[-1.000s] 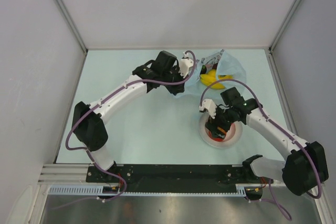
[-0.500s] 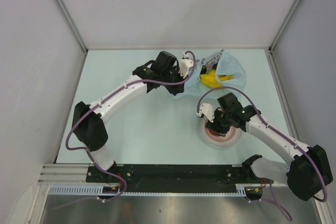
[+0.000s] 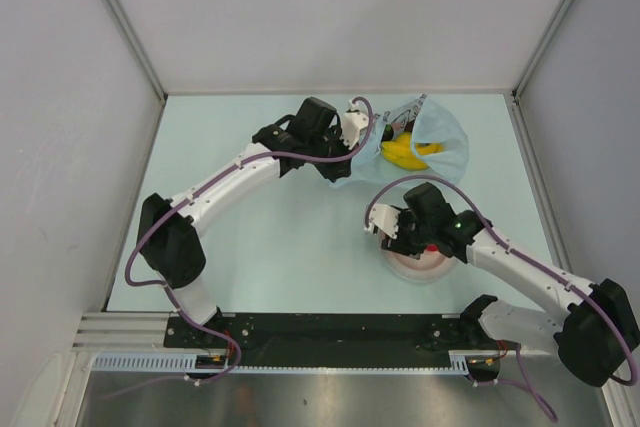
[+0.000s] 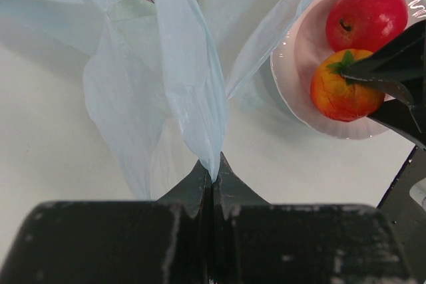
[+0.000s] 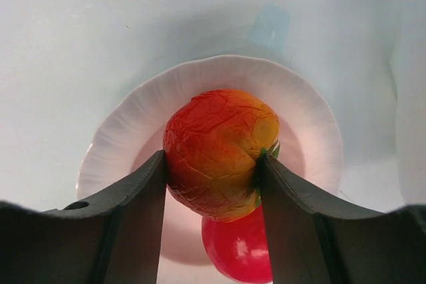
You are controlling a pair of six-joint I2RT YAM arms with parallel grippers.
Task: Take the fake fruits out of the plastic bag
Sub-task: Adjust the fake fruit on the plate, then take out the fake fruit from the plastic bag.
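The orange-red fruit (image 5: 216,141) is gripped by the right tool (image 5: 213,164) over the plate (image 5: 130,128); the plastic bag (image 4: 180,84) is pinched in the left tool (image 4: 213,169).

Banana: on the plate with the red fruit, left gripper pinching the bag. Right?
Not quite. The banana is in the bag, not on the plate; the top view shows it. The rest holds: the red fruit is on the plate, and the left gripper pinches the bag.
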